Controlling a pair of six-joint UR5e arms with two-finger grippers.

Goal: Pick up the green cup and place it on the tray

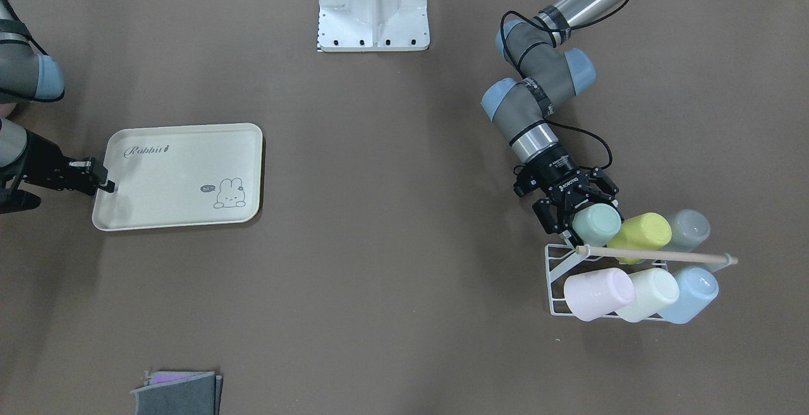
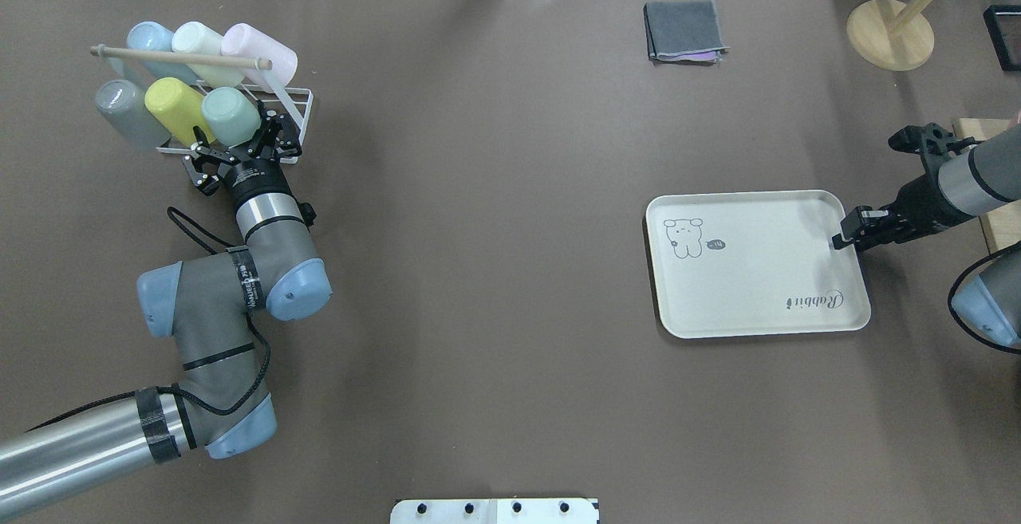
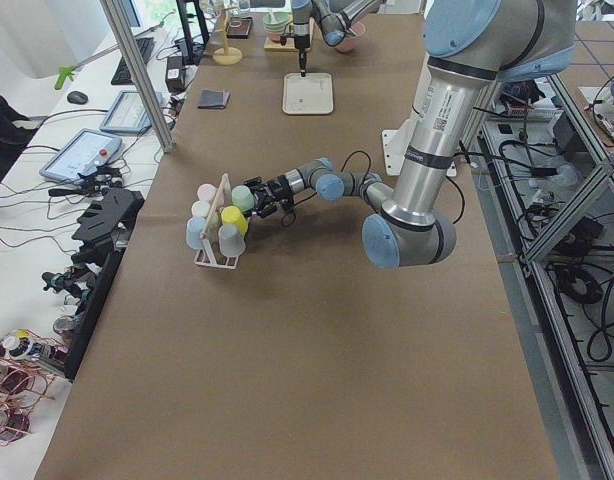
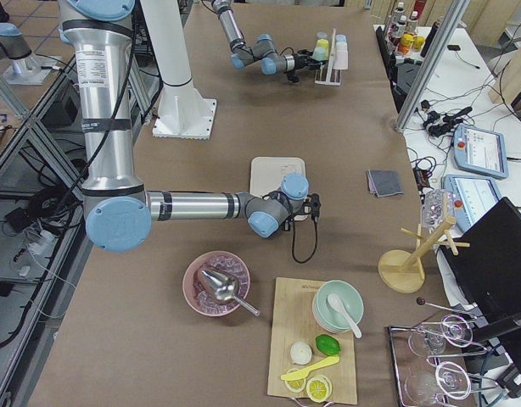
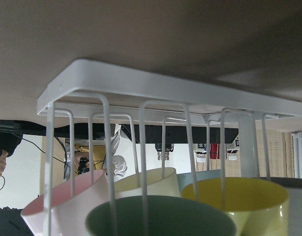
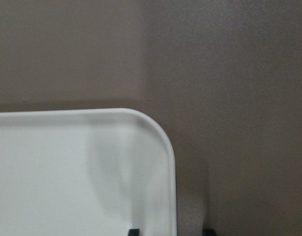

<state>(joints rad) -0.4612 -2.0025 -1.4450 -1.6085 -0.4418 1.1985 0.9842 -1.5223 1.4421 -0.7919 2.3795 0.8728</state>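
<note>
The pale mint-green cup (image 1: 598, 223) hangs upside down, tilted, in the near row of a white wire rack (image 1: 555, 276), base pointing up and out; it also shows in the overhead view (image 2: 230, 115) and, rim only, in the left wrist view (image 5: 161, 216). My left gripper (image 1: 576, 208) is open, its fingers on either side of the cup's body. The cream "Rabbit" tray (image 1: 180, 178) lies flat on the table. My right gripper (image 1: 101, 178) is closing at the tray's short edge; its fingertips (image 6: 134, 230) straddle the rim (image 6: 171, 196) by a corner.
The rack also holds a yellow-green cup (image 1: 641, 233), a grey cup (image 1: 689, 228), a pink cup (image 1: 597, 294), a cream cup (image 1: 654, 292) and a blue cup (image 1: 695, 292), under a wooden dowel (image 1: 657, 255). A folded grey cloth (image 1: 177, 393) lies apart. The robot's white base (image 1: 373, 11) stands mid-table.
</note>
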